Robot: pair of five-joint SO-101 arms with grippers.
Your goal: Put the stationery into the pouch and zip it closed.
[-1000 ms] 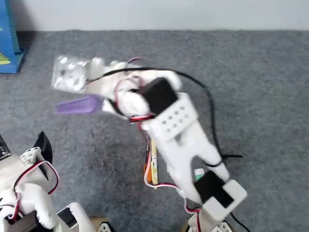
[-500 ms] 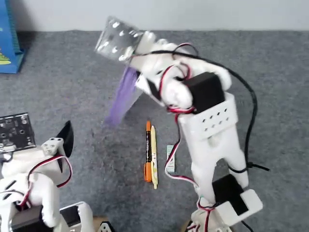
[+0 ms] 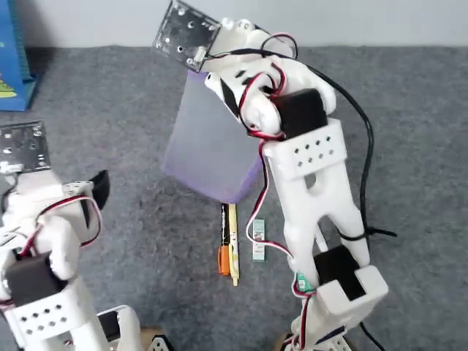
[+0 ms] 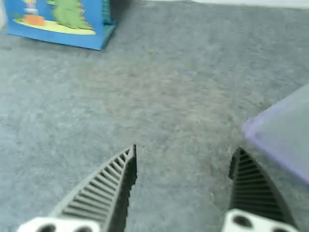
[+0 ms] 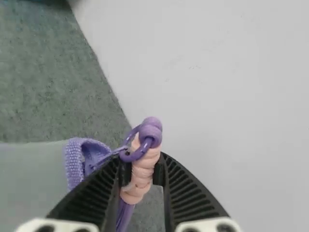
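Dangling upper centre, the pouch is pinched by the right gripper; the left gripper is spread. Best laid flat near the pens.

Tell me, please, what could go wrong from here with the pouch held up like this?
1. The right end effector pinches only the small zip pull of the pouch, so the hanging pouch could slip out or swing.
2. The pouch hangs over the far ends of the pens; lowering it there might cover or shove them.
3. The open left end effector sits near the pouch's edge and could bump it.
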